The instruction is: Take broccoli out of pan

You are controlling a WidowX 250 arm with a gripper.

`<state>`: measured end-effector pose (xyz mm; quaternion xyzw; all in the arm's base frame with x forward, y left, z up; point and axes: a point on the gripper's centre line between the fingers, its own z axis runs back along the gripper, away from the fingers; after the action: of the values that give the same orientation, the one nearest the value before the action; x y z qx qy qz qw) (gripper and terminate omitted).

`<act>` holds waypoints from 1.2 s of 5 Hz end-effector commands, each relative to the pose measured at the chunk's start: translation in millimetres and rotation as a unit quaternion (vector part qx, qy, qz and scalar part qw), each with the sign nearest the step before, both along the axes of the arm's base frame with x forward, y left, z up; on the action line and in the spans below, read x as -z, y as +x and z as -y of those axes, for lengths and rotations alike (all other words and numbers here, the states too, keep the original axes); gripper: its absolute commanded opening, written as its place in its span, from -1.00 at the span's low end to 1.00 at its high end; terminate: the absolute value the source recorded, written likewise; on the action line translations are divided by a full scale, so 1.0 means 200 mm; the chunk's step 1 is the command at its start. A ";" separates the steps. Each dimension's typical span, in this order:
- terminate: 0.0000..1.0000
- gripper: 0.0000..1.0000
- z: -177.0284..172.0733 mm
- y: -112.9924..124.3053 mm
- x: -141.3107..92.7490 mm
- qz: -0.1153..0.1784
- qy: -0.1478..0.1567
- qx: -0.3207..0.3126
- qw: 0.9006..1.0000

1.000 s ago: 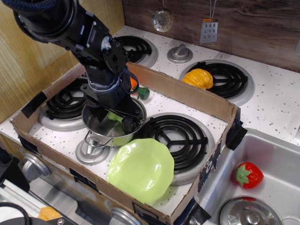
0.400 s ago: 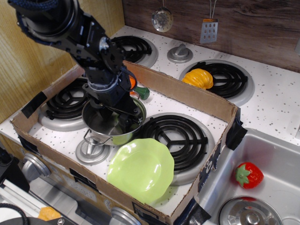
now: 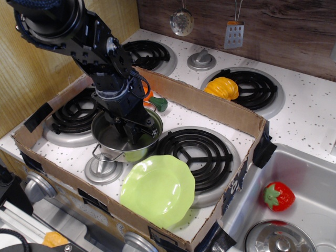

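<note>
Stainless steel rings the claw (image 3: 131,137), which is deep in the pan (image 3: 105,137), about as low as a second ago, when the broccoli was plainly seen at its tips. The broccoli itself is now hidden behind the arm; only a lime-green glint is seen low on the pan's wall, perhaps a reflection of the plate (image 3: 158,190). The claw is closing. The broccoli is judged to be inside the pan, so the lift out is not yet done.
</note>
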<state>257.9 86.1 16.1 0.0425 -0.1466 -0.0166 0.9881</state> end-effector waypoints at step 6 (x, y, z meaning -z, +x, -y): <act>-1.00 -1.00 -0.44 0.11 -0.51 0.021 0.068 0.071 0.995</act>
<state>274.1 173.7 98.5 0.0804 -0.1491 -0.1008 0.9804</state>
